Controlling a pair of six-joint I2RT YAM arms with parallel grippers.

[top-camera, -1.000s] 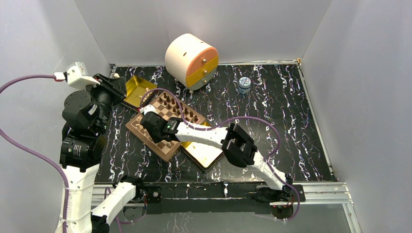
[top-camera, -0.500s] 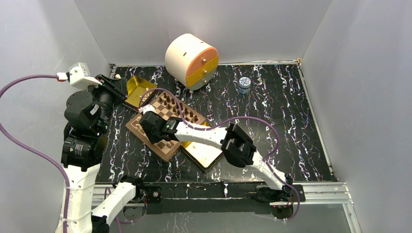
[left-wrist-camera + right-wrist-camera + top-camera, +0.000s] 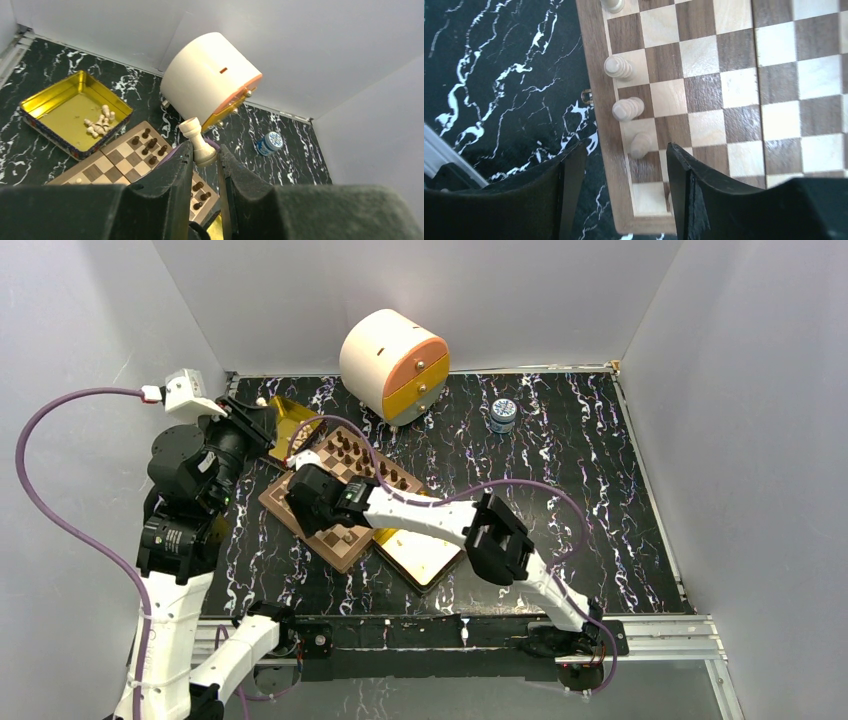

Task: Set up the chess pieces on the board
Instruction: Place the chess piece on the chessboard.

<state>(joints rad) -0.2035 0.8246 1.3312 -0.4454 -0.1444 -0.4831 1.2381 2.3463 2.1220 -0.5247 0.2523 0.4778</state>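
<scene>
1 board, 1 gold tin and its lid (1 jar)

Right half of the table is wide open, just a little jar near the far edge. Left half is cramped: the board, a gold tin just beside its far-left edge, the tin's lid at its near-right edge, round drawer box behind. Board's middle squares are bare, light pieces hug one rim, but the right arm and a purple cable hang over it.
</scene>
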